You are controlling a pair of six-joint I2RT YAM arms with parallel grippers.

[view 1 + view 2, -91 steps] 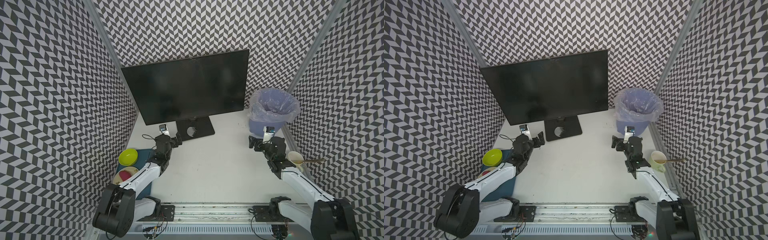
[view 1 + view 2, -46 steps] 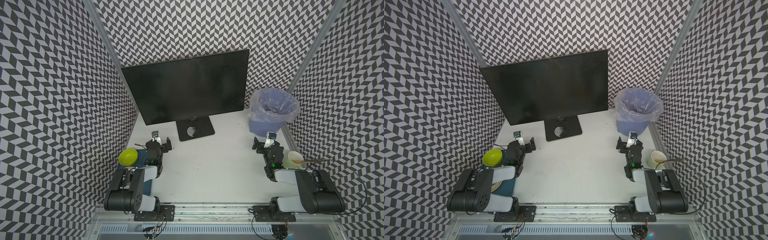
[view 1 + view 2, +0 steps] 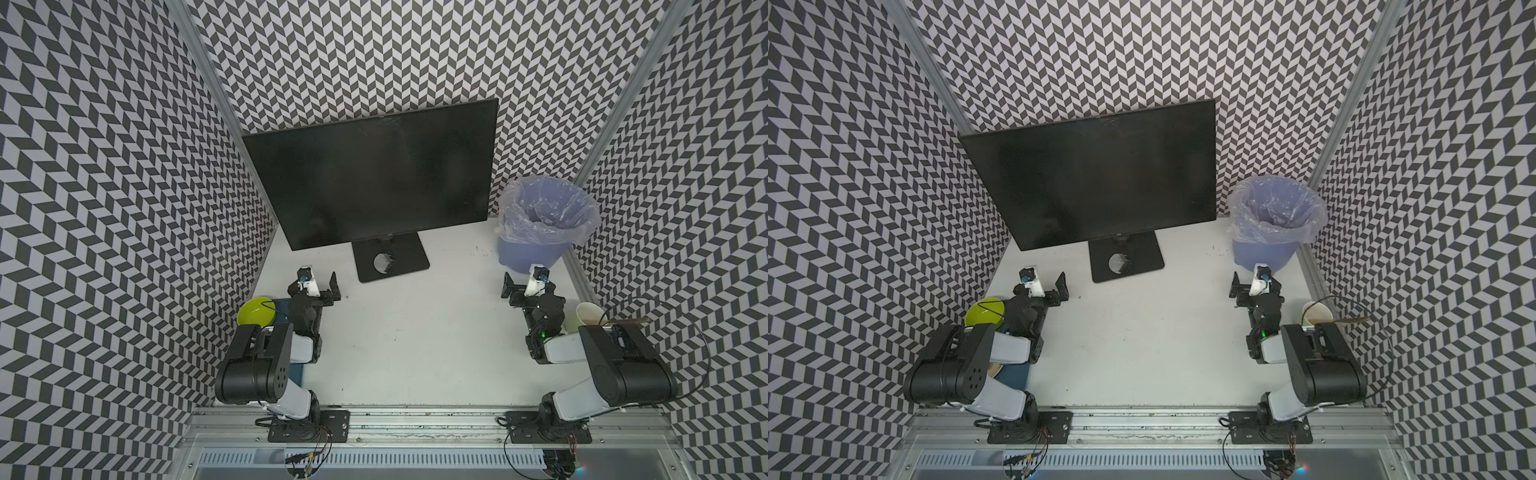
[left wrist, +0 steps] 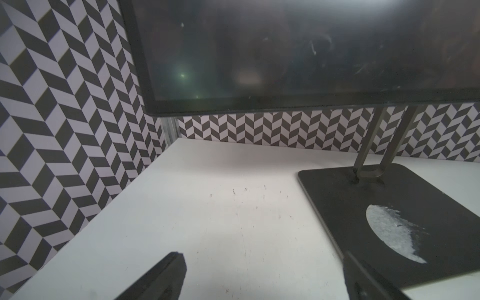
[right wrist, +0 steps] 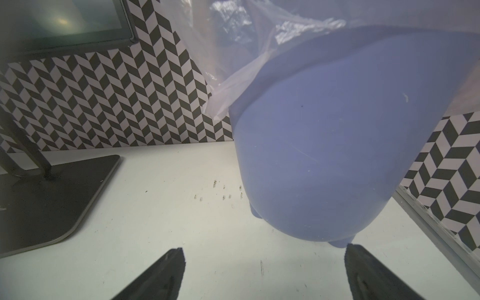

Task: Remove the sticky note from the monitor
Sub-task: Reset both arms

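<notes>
The monitor stands upright in the upper centre of both top views, against the rear patterned wall. Its base plate lies flat on the white table. I can find no sticky note on it. The screen is bare black in both top views, and the left wrist view shows only smudges and reflections on its lower corner. The one pale patch is the round grey mark on the base plate, which looks like worn residue rather than paper.

My read is that the removal itself is done, or that the note sits somewhere I cannot see. Before calling it finished, I would check the bezel edges and the blue lined waste bin to the right of the monitor. I cannot make out what is inside it.

The left gripper hangs low in front of the base plate, at centre left. Its jaws are spread wide with only bare table between them, and they touch nothing. The right gripper is just in front of the bin, equally wide and empty, with one fingertip near the bin's foot. Both arms are folded close to their mounts.

A green bowl is at the left edge and a pale green mug at the right.
</notes>
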